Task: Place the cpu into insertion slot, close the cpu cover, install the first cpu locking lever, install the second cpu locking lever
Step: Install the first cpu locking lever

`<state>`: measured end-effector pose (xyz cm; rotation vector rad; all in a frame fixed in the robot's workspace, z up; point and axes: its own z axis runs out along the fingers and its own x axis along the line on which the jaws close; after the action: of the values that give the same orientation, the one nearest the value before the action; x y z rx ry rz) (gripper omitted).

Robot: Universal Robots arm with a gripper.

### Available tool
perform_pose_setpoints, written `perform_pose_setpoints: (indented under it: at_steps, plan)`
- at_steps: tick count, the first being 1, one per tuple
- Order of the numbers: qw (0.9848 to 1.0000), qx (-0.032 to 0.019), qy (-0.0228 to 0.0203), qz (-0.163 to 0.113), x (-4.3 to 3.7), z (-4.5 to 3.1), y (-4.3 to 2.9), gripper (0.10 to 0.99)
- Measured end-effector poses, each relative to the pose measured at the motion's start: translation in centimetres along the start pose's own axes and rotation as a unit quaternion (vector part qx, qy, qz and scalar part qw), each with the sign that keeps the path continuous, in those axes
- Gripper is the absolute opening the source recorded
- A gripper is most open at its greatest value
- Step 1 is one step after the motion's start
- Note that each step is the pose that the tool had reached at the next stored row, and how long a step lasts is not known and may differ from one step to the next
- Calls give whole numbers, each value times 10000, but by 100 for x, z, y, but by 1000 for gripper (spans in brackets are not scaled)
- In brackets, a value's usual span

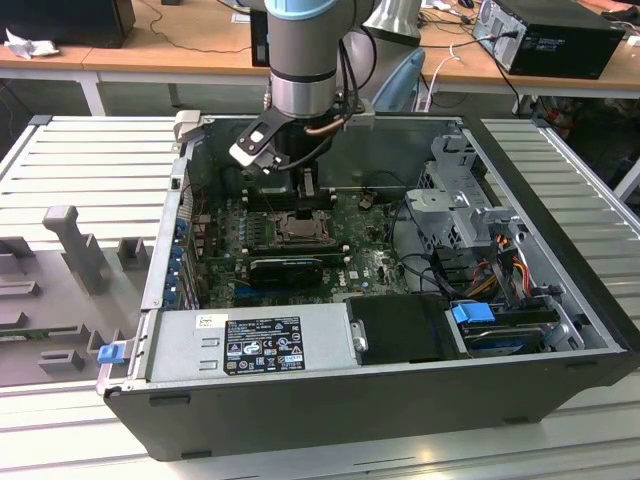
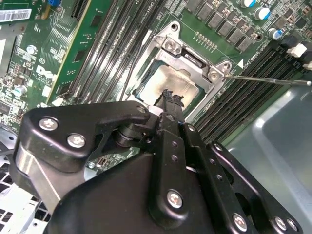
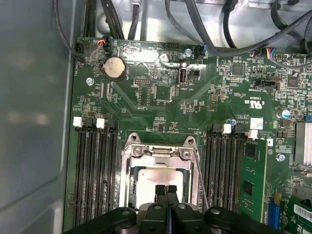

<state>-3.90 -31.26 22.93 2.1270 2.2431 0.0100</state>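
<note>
A grey ribbed table (image 1: 90,170) carrying grey fixtures (image 1: 75,245) sits at the exterior view's left, beside an open computer case (image 1: 400,400) lying on its side. Inside the case a power supply (image 1: 250,345) fills the near corner. Behind it the robot arm (image 1: 300,60) reaches straight down to the green motherboard (image 1: 370,262), its gripper (image 1: 308,205) poised over the insertion slot (image 1: 300,228). In both wrist views the gripper (image 3: 165,191) (image 2: 170,97) has its two black fingertips pressed together with nothing between them. The tips are just above the silvery face of the cpu (image 3: 158,176) (image 2: 168,80), which sits in the slot; whether they touch it cannot be made out. The cpu cover (image 3: 161,155) (image 2: 195,61) lies flat over the slot, framing the chip in its window. In the second wrist view a thin locking lever (image 2: 268,79) juts out from the socket's corner and angles away over the black memory slots (image 2: 239,87). At the exterior view's right stand a metal drive cage (image 1: 465,205) and a bundle of coloured cables (image 1: 500,262)
</note>
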Motion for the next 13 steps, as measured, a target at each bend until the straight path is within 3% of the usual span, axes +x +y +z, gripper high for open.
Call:
perform_pose_setpoints:
  at_steps: [4, 11, 13]
  plan:
    - [10000, 0, 0, 0, -3, -88, 3, 106]
    - [10000, 1, 0, 0, -15, -477, 19, 106]
    - [9998, -7, 7, -221, -15, -485, 19, 106]
